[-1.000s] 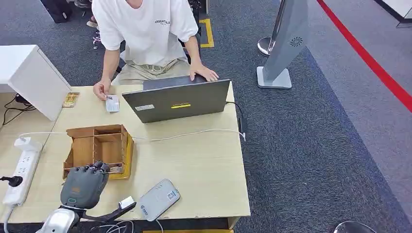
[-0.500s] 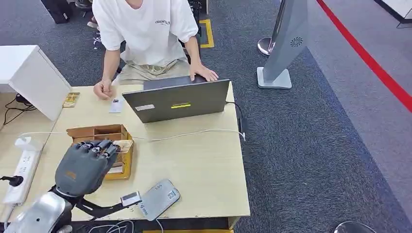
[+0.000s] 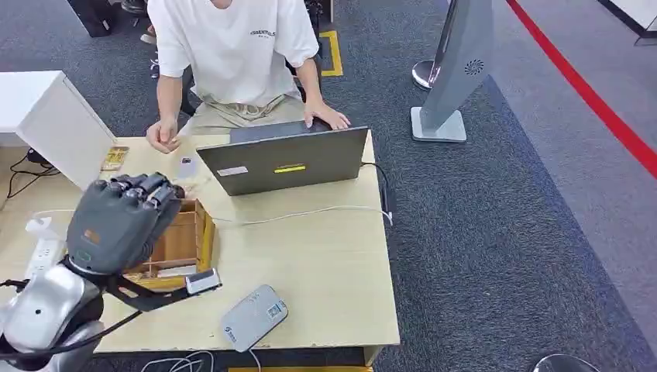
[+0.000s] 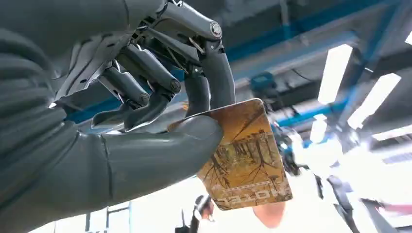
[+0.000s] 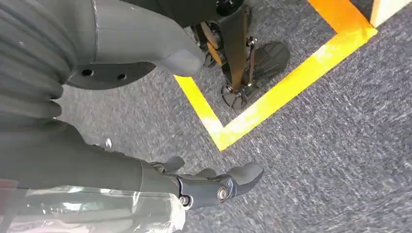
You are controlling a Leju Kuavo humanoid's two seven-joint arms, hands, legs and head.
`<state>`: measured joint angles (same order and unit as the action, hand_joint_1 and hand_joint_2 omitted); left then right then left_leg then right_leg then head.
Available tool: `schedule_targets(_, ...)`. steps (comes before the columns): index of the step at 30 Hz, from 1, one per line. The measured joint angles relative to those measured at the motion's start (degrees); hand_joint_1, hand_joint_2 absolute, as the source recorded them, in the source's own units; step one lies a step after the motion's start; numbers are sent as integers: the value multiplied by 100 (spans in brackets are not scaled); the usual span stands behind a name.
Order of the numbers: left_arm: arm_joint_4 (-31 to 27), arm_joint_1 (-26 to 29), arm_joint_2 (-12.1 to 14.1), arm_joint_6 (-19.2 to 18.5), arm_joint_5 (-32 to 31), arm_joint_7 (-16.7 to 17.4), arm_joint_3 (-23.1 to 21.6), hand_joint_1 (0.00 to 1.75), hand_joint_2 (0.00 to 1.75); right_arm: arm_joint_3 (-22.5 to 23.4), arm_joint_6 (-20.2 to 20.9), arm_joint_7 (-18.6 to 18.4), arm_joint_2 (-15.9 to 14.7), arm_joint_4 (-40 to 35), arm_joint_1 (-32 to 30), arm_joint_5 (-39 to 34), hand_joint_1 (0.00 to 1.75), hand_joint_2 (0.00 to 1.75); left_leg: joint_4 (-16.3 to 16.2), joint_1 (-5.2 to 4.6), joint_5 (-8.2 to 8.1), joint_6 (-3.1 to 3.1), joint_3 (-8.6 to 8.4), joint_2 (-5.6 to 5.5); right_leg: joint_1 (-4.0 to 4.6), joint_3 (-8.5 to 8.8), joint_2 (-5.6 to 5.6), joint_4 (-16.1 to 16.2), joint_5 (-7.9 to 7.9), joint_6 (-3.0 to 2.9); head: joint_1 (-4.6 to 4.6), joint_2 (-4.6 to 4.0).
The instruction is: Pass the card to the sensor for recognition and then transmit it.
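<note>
My left hand [image 3: 116, 221] is raised above the wooden box [image 3: 182, 240], its back turned to the head camera. In the left wrist view its thumb and fingers [image 4: 194, 131] pinch a yellow-brown printed card [image 4: 245, 160], which sticks out beyond the fingertips. The grey card sensor [image 3: 254, 316] lies flat near the table's front edge, to the right of that hand. My right hand [image 5: 209, 187] hangs over the carpet with its fingers apart and nothing in it.
A person in a white shirt sits at the far side behind an open laptop [image 3: 283, 161], one hand [image 3: 163, 136] near a small card [image 3: 186, 167] on the table. A white box [image 3: 54, 128], a power strip [image 3: 42, 252] and cables lie at the left.
My left hand rose out of the wooden box and moved up and away with the card. The person let go of the small card on the table and drew that hand back.
</note>
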<state>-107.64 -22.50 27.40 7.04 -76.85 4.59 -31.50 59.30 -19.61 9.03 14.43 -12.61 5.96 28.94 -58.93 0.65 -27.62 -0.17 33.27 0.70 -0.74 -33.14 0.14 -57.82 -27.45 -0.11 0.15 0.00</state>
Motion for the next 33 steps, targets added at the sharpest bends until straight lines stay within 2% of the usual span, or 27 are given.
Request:
schedule_targets(3,808,-941,-289,149,-425,126,57,175,175,-98,17,-116,2,2,38,282,0,175,0,0,13,0,3,-13,0,4,-12,0,12,-2,-2,0)
schedule_targets(7,2672,-1958,-621,1190,-1110,-33,429,175,175,-295,7,-310,24,17,109,561,0,175,0,0,21,-8,-2,4,0,-1,8,-3,25,-6,-2,0)
schedule_targets(8,3044,-2125,-684,1341,-1187,-59,503,175,175,-341,4,-339,31,20,110,603,0,175,0,1,24,-11,-2,4,0,-1,8,-4,25,-6,-4,0)
schedule_targets(11,3836,-2413,-841,1469,-1266,-66,645,175,175,-413,2,-365,44,33,114,625,0,175,0,1,24,-11,0,3,0,-3,8,-6,25,-6,-2,0)
schedule_targets(16,4842,-2818,-996,1502,-1294,168,708,175,175,-509,17,-341,63,42,120,701,0,175,1,0,23,-11,7,2,1,-7,8,-6,23,-5,-2,0)
schedule_targets(17,5019,-2873,-1014,1541,-1296,186,734,0,175,-518,31,-317,70,42,120,714,0,175,2,0,23,-11,7,4,1,-7,9,-6,23,-5,-2,0)
schedule_targets(24,5763,-2906,-1018,1578,-1196,190,923,0,175,-608,107,-275,120,46,90,767,0,175,2,1,24,-12,10,3,1,-9,8,-7,23,-5,0,0)
schedule_targets(33,5991,-2751,-918,1681,-1250,203,1222,0,175,-634,177,-240,146,46,86,791,0,175,2,1,23,-12,16,0,1,-12,7,-7,22,-5,-2,0)
